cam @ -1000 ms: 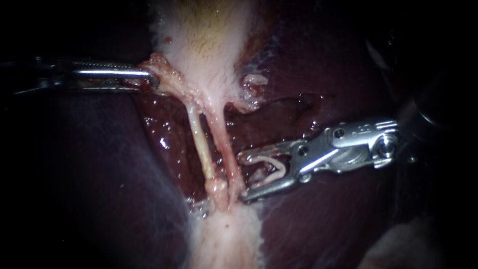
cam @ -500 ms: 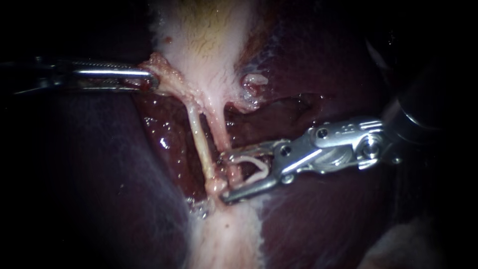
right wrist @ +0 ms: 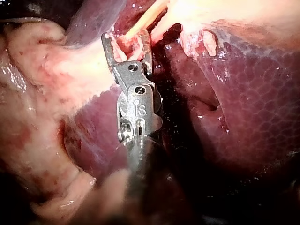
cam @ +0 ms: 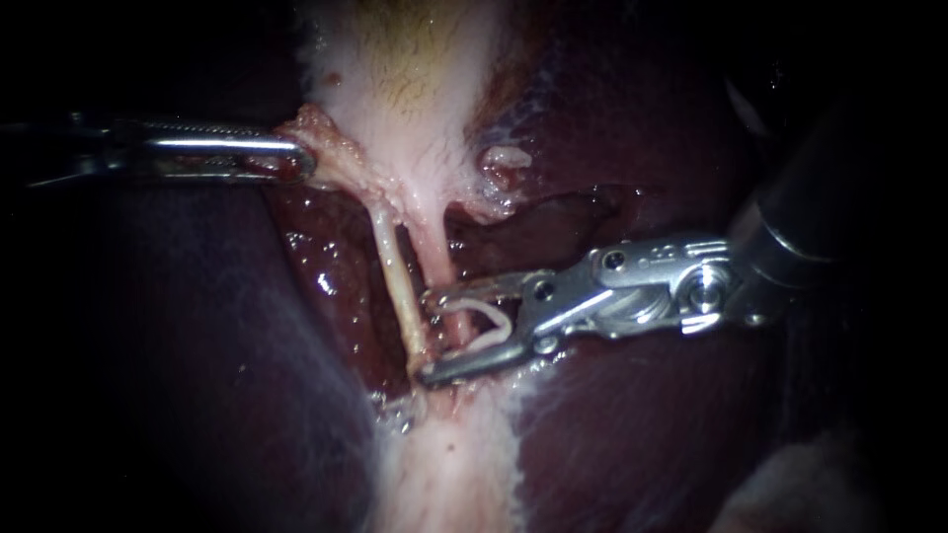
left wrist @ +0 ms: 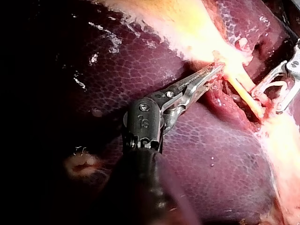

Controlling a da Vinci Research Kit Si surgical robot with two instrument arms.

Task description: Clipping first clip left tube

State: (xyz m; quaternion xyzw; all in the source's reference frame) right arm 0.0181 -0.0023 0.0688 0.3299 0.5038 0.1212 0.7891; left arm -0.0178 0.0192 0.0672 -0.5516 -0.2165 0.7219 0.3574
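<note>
The left instrument comes in level, and its jaws are clamped together on a ragged flap of pale tissue at the edge of the gallbladder. In the left wrist view this same instrument holds that flap right at its jaw tips, with the gallbladder's yellowish-white body lying ahead of and beside them.

Just past those jaws, two tubes run down from the gallbladder's narrow end. The left tube is thin and cream-coloured. The right tube is pinker and lies just beside it. Both join a band of white tissue that lies between dark lobes of liver.

The right instrument has its jaws apart, with a clear gap between them, and a pale clip shows in that gap close to the hinge. The jaws lie across the front of the right tube, which shows in the gap between them. Neither jaw presses on it. The left tube lies just at the jaw tips, touching them or very nearly so. I cannot tell whether it has passed between them.

In the right wrist view the right instrument frames pink tissue between its spread jaws, and the cream tube slants away just ahead of the tips. Liver lies beside the shaft.
</note>
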